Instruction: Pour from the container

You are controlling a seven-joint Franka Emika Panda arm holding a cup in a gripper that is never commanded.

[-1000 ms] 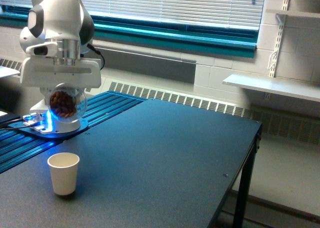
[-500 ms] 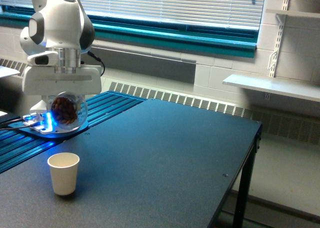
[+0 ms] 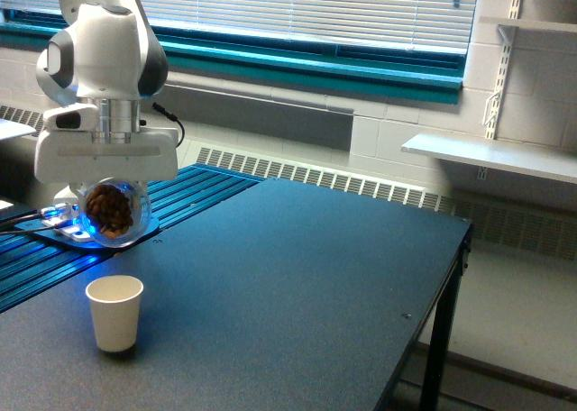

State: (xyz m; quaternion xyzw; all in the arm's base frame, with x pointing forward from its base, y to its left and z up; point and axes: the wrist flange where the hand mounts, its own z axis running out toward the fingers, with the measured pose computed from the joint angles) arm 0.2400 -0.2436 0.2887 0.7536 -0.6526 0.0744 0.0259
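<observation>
While nothing looks poured yet, the setup is close: one dark table (image 3: 297, 276) carries the scene, one white robot arm (image 3: 99, 50) rises over its far corner on the exterior view's left, and one gripper (image 3: 108, 178) hangs from the arm, pinching the container (image 3: 112, 211) from above. Fingers mostly hidden by the gripper body, but the jar is held off the surface so they must be pressed on it. One container, clear and rounded, brown nut-like pieces (image 3: 108, 209) bunched inside, count not readable. It sits in the air above and behind the one paper cup (image 3: 115, 313), which stands upright near the table's front edge on the exterior view's left. Cup interior not visible. Left to do, by my read: line up over the cup, tip, empty.
</observation>
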